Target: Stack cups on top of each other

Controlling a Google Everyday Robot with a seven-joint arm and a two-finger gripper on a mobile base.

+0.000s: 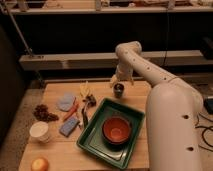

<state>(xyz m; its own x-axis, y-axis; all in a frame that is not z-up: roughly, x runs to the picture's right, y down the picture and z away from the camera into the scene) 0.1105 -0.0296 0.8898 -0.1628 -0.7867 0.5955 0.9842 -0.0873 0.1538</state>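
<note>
Wooden table (62, 152), dark shelving behind it. I count two cups, both upright with mouths up. The blue-grey tumbler (118, 90) sits by the far edge, just past the green tray (94, 134). The white cup (39, 131) is near the left edge, well apart, with bare wood beside it. The gripper (120, 80) hovers right over the tumbler, and it's open.

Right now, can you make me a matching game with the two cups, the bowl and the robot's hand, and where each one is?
Things:
1. blue-grey tumbler
2. white cup
3. orange-red bowl
4. gripper

Places:
A. near the left edge of the table in the picture
B. close over the tumbler
C. on the table's far side, beyond the tray
D. inside the green tray

Pairs: 1-C, 2-A, 3-D, 4-B.
</note>
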